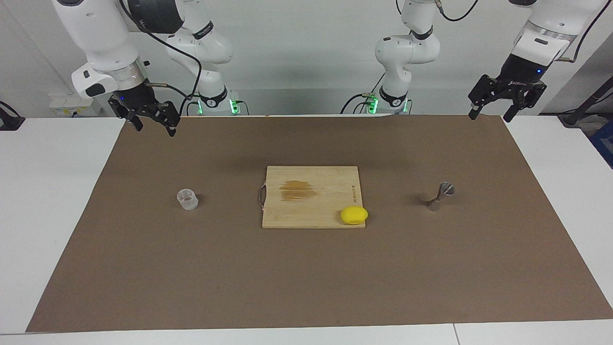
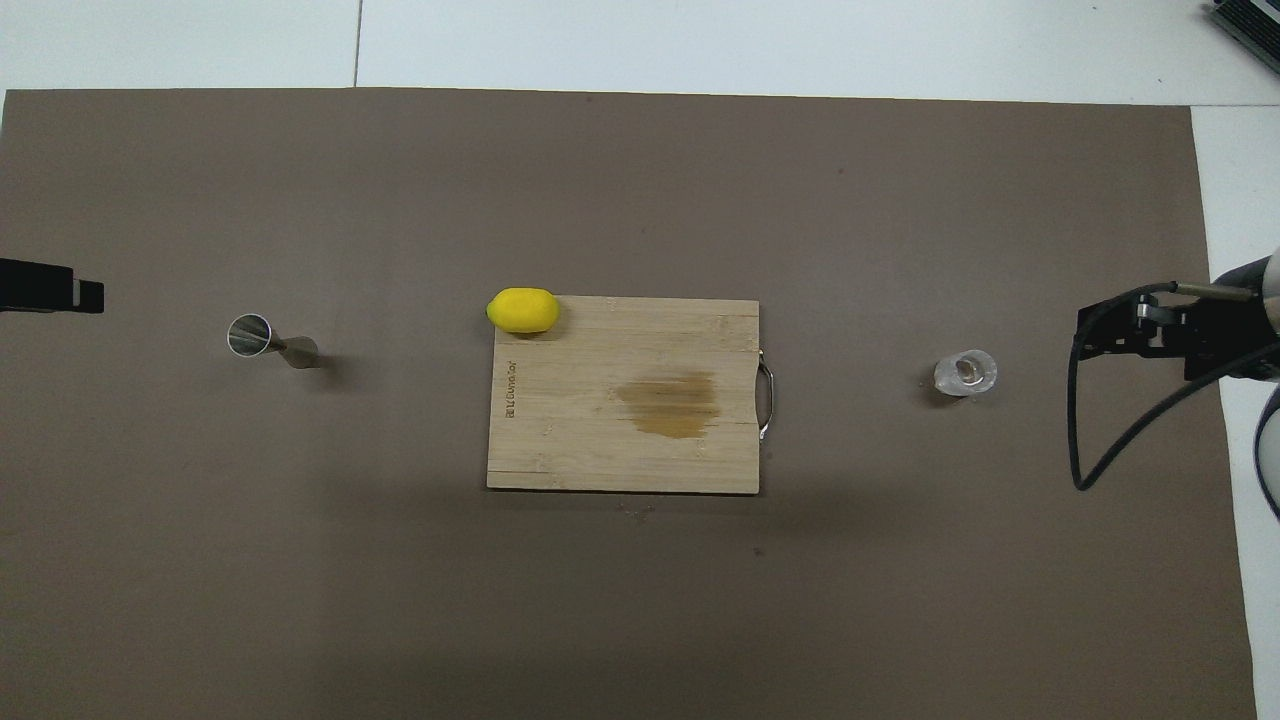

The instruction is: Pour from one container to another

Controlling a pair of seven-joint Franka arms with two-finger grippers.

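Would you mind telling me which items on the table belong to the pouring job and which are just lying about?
Belongs to the job:
- clear tumbler
- metal jigger

Just lying about:
- lemon
- cutting board
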